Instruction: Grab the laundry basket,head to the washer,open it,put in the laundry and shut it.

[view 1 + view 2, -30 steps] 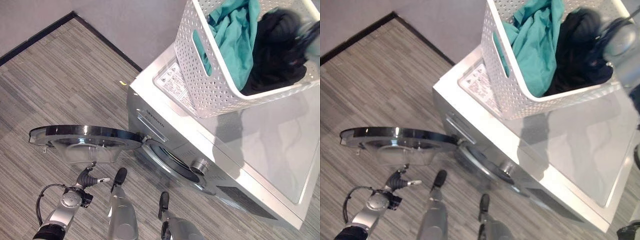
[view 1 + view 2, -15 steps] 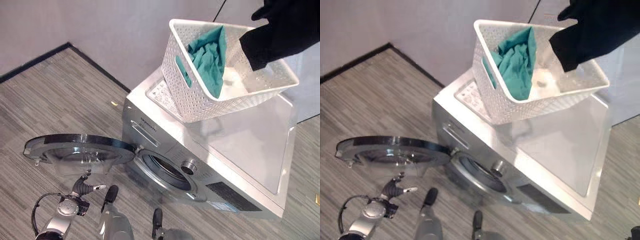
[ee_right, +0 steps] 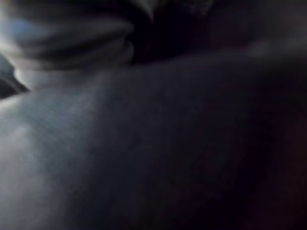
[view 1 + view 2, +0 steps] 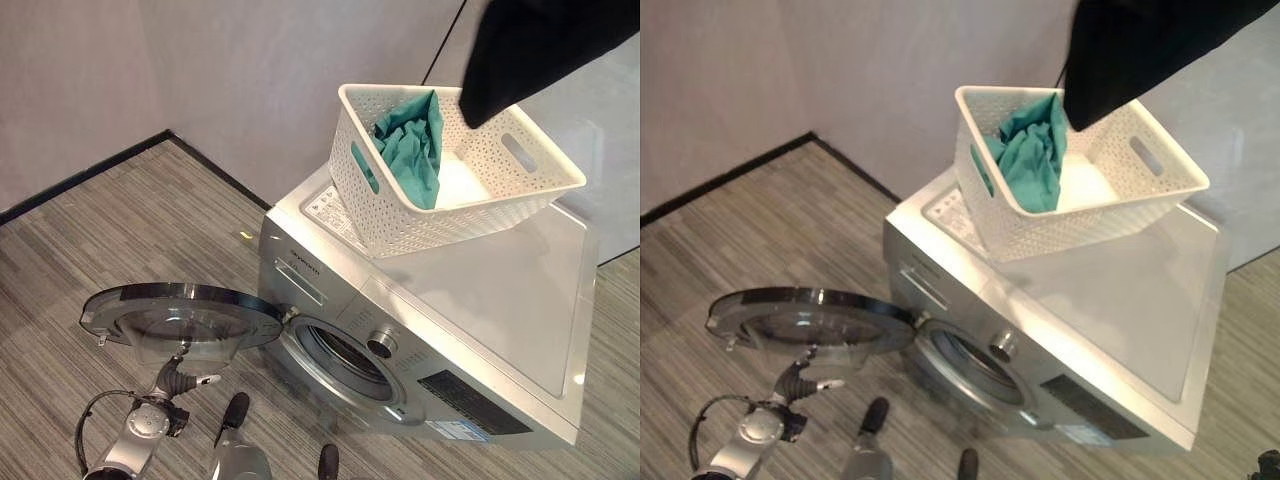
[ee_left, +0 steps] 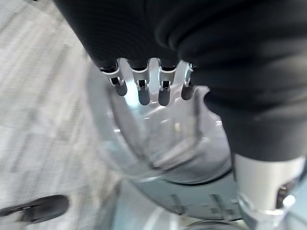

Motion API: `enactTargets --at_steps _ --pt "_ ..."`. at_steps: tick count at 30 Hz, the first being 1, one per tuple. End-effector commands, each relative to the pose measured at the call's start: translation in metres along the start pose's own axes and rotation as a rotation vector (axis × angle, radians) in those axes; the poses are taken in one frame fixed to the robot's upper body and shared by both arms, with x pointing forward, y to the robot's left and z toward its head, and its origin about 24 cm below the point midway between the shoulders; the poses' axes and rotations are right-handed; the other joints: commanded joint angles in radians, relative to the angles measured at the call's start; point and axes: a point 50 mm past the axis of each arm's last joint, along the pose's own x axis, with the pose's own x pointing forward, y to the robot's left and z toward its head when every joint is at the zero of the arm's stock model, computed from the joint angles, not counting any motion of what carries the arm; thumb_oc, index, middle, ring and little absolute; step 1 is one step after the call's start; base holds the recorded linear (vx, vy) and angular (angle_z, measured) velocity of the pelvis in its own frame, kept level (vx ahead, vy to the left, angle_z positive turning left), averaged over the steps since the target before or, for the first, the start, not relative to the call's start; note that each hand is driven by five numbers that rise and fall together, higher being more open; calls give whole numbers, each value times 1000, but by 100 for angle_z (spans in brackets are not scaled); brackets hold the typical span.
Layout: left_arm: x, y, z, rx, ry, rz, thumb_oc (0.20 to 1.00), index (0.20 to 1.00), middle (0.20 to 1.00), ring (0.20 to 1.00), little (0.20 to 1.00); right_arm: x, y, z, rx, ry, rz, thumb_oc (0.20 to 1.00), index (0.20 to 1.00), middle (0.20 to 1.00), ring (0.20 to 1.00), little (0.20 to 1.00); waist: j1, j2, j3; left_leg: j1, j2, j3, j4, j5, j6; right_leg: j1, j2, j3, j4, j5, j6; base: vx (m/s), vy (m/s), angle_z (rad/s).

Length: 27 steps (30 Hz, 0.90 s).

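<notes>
Grey striped floor (image 4: pixel 120 230) beneath silver washer (image 4: pixel 480 300)

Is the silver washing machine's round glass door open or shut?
Open. The round glass door is swung fully out, and the dark drum opening of the silver washing machine shows.

A silver washer (image 4: pixel 480 300) is seen standing on a grey striped floor (image 4: pixel 120 230), close to the far wall. A white perforated laundry basket (image 4: pixel 450 200) is set on the far left part of the washer's flat top, with a teal garment (image 4: pixel 410 150) lying inside it. The remaining top is bare.
</notes>
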Motion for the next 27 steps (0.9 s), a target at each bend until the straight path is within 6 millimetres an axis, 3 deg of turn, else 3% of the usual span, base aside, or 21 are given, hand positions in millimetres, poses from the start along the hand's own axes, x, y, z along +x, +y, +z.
enactTargets --at_steps 1,3,10,14,16,17,18,19,22,26,27 --pt "12 14 36 70 -172 51 1000 1000 1000 1000 1000 18 -52 -10 -41 3 -248 200 200 200 200 200 -2 -47 -4 87 13 -26 44 -240 70 61 -115 17 15 -29 62 28 66 -5" --pt "11 14 37 74 -178 51 1000 1000 1000 1000 1000 14 -52 -11 -33 0 -251 200 200 200 200 200 -3 -49 -1 82 7 -21 63 -241 73 58 -121 22 19 -21 65 -51 90 -15" --pt "12 7 50 61 -225 41 1000 1000 1000 1000 1000 -11 -51 14 70 -104 -335 200 200 200 200 200 -43 -19 18 81 -37 9 148 -290 111 25 -162 83 69 33 79 -41 124 -22" --pt "11 4 45 55 -211 50 1000 1000 1000 1000 1000 -33 -48 26 140 -128 -380 200 200 200 200 200 -57 -19 38 94 -94 35 173 -310 151 -35 -197 158 105 116 97 -119 261 -42" --pt "10 6 41 13 -193 82 1000 1000 1000 1000 1000 -46 -42 44 188 -164 -399 200 200 200 200 200 -59 -3 72 95 -110 97 195 -317 174 -101 -220 163 125 229 98 -212 177 -88" --pt "10 7 40 13 -192 84 1000 1000 1000 1000 1000 -47 -43 44 189 -163 -399 200 200 200 200 200 -56 -2 71 100 -106 100 196 -327 175 -100 -216 166 126 223 98 -334 269 -92" --pt "11 14 41 0 -187 119 1000 1000 1000 1000 1000 -54 -41 53 250 -186 -402 200 200 200 200 200 -45 33 91 88 -92 145 211 -328 187 -89 -197 91 185 129 74 -185 163 -103" --pt "11 14 41 0 -187 120 1000 1000 1000 1000 1000 -55 -41 53 250 -185 -402 200 200 200 200 200 -46 32 94 87 -92 145 212 -324 186 -93 -196 92 194 127 72 -295 237 -117" --pt "7 25 25 -14 -127 167 1000 1000 1000 1000 1000 -67 -35 60 265 -222 -366 200 200 200 200 200 -12 47 62 63 -88 192 202 -280 199 -14 -136 14 335 -60 43 -238 148 -100" --pt "3 30 13 -48 -85 209 1000 1000 1000 1000 1000 -61 -32 61 262 -221 -352 200 200 200 200 200 52 -5 2 54 -105 223 194 -260 188 105 -136 7 270 -104 42 -151 -46 -75" --pt "3 30 13 -49 -86 210 1000 1000 1000 1000 1000 -60 -32 62 263 -221 -353 200 200 200 200 200 54 -5 3 52 -105 227 193 -253 188 104 -137 9 266 -98 42 -133 -86 -65"
